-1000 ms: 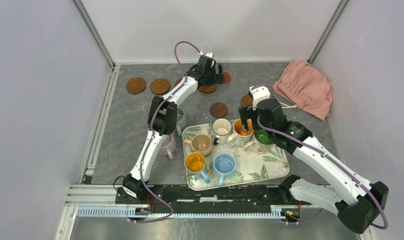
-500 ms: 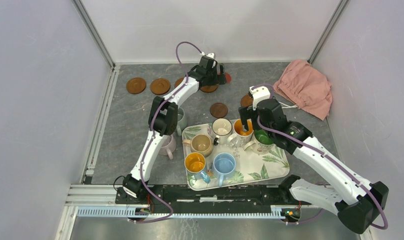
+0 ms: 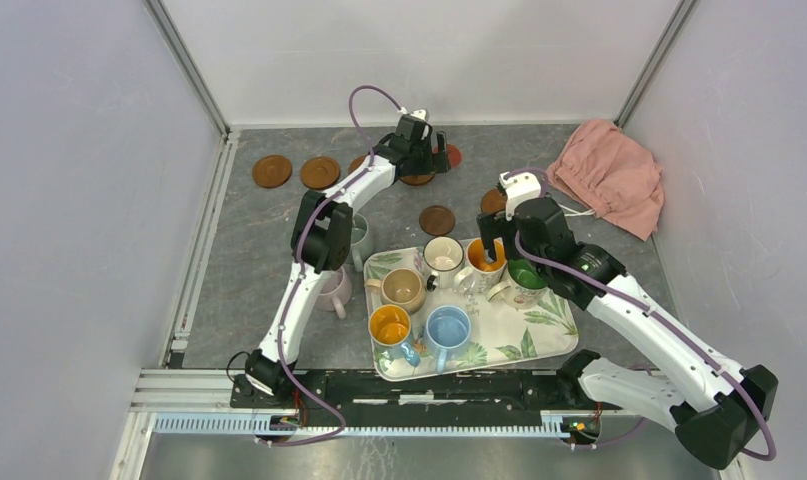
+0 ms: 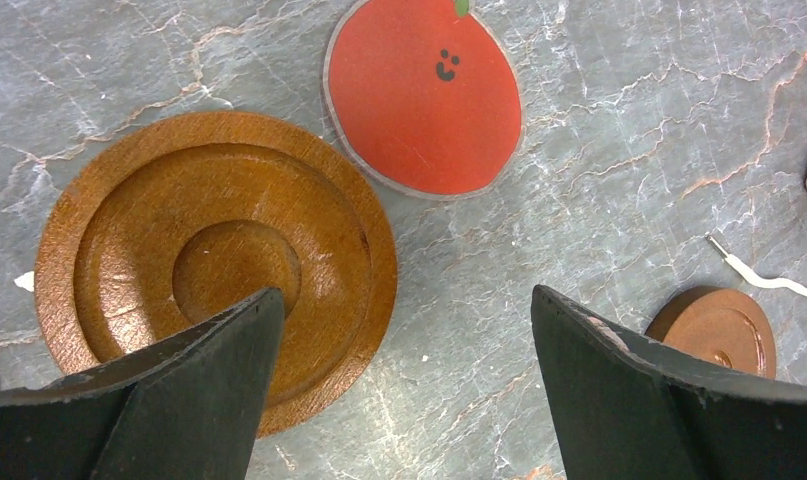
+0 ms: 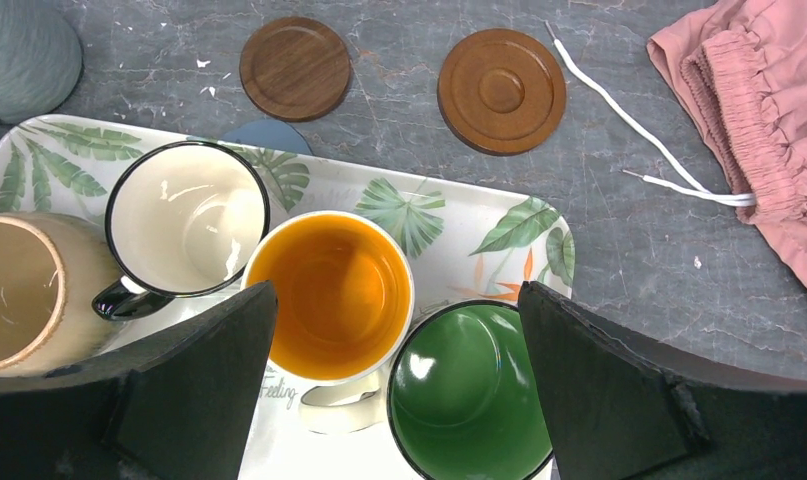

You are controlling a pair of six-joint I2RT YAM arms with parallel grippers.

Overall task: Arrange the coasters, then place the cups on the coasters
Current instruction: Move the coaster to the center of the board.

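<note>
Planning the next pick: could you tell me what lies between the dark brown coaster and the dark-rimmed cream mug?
A grey-blue coaster, partly hidden behind the leaf-print tray's rim, seen in the right wrist view.

The grey marbled table [image 3: 249, 250] is carrying everything. Below the left gripper [image 4: 404, 300], a rimmed wooden coaster [image 4: 159, 250] is lying partly beneath one finger, with a red smiley coaster [image 4: 424, 95] just ahead and a small brown coaster [image 4: 719, 330] off to the other side. Two wooden coasters [image 3: 272, 171] are lying well apart from it. The leaf-print tray [image 5: 459, 225] is sitting beneath the right gripper [image 5: 396, 290]. Ahead of it a dark brown coaster [image 5: 295, 67], a ringed wooden coaster [image 5: 501, 90] and a grey-blue coaster [image 5: 269, 138] at the tray's rim are lying. A grey-green mug [image 5: 24, 50] and a pink cloth [image 5: 759, 110] are flanking them.
</note>
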